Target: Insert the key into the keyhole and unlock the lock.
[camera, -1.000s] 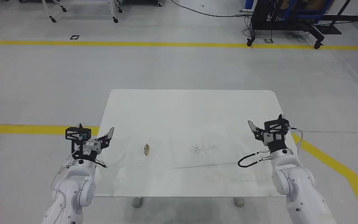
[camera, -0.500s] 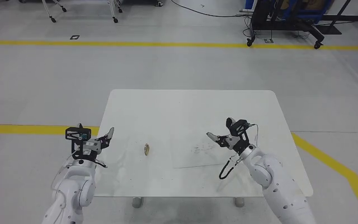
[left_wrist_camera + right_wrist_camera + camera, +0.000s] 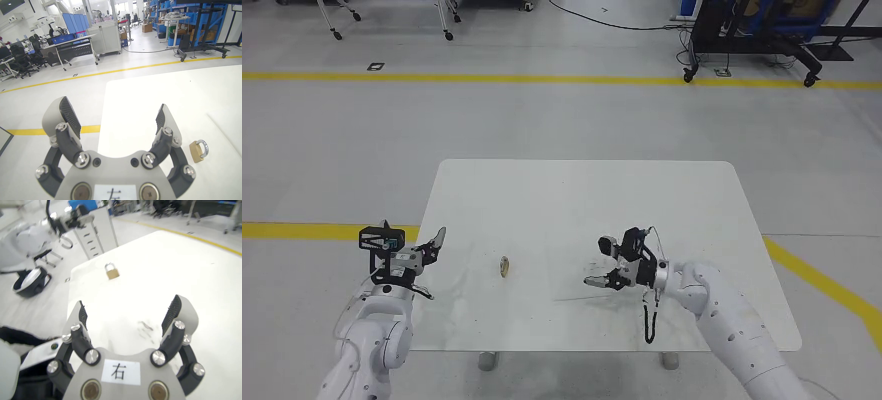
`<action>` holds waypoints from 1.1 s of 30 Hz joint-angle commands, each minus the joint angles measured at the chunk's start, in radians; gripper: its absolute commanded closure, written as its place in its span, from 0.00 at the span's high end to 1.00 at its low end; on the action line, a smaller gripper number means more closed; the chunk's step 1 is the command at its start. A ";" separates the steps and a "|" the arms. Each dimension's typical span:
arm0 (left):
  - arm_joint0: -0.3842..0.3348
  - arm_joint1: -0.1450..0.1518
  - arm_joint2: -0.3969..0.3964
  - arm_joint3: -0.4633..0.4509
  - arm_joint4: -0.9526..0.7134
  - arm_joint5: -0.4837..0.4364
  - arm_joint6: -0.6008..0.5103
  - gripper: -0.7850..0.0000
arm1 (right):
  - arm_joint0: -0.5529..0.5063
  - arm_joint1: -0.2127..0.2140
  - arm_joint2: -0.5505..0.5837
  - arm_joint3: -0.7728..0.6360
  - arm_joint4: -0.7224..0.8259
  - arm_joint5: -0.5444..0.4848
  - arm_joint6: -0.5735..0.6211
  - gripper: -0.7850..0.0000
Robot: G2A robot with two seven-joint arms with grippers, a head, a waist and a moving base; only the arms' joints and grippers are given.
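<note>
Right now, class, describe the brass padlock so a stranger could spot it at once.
Start at the white rectangular table. Near its front left, beside the open left gripper, lies a small brass padlock. Unlike that grey-and-black gripper, it has a gold body and silver shackle.

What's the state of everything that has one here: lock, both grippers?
Lock: shackle shut, lying on the table, nothing touching it.
Left gripper: open, empty, at the table's edge, apart from the lock.
Right gripper: open, empty, over the table's middle above faint grey marks; too blurred to tell whether a key is among them.
</note>
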State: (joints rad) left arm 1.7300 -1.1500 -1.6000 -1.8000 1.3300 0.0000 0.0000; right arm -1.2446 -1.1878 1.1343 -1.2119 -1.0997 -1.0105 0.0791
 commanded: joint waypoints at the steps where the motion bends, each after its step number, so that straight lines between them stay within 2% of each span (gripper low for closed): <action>1: 0.000 0.000 0.000 0.000 0.000 0.000 0.000 1.00 | 0.028 -0.001 -0.027 0.025 -0.055 -0.002 0.012 1.00; 7: 0.000 0.000 0.000 0.000 0.000 0.000 0.000 1.00 | 0.084 0.002 -0.098 0.070 -0.153 0.001 0.001 0.99; 9: 0.000 0.000 0.000 0.000 0.000 0.000 0.000 1.00 | 0.092 0.003 -0.101 0.059 -0.204 0.030 -0.037 0.85; 10: 0.000 0.000 0.000 0.000 0.000 0.000 0.000 1.00 | 0.092 0.005 -0.104 0.048 -0.249 0.058 -0.052 0.71; 12: 0.000 0.000 0.000 0.000 0.000 0.000 0.000 1.00 | 0.086 0.008 -0.114 0.024 -0.343 0.122 -0.075 0.69; 13: 0.000 0.000 0.000 0.000 0.000 0.000 0.000 1.00 | 0.081 0.009 -0.116 0.019 -0.371 0.151 -0.091 0.73; 14: 0.000 0.000 0.000 0.000 0.000 0.000 0.000 1.00 | 0.078 0.010 -0.117 0.015 -0.387 0.163 -0.108 0.70; 16: 0.000 0.000 0.000 0.000 0.000 0.000 0.000 1.00 | 0.077 0.014 -0.118 0.011 -0.426 0.179 -0.123 0.59; 17: 0.000 0.000 0.000 0.000 0.000 0.000 0.000 1.00 | 0.077 0.015 -0.119 0.011 -0.440 0.189 -0.116 0.51; 20: 0.000 0.000 0.000 0.000 0.000 0.000 0.000 1.00 | 0.081 0.016 -0.122 0.013 -0.442 0.187 -0.108 0.45; 24: 0.000 0.000 0.000 0.000 0.000 0.000 0.000 1.00 | 0.090 0.020 -0.117 0.010 -0.436 0.168 -0.104 0.29; 27: 0.000 0.000 0.000 0.000 0.000 0.000 0.000 1.00 | 0.087 0.023 -0.114 0.001 -0.441 0.171 -0.104 0.02; 33: 0.000 0.000 0.000 0.000 0.000 0.000 0.000 1.00 | 0.087 0.030 -0.105 -0.012 -0.460 0.176 -0.093 0.00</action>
State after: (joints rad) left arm 1.7300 -1.1500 -1.6000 -1.8000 1.3300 0.0000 0.0000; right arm -1.1586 -1.1585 1.0277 -1.2223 -1.5558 -0.8368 -0.0183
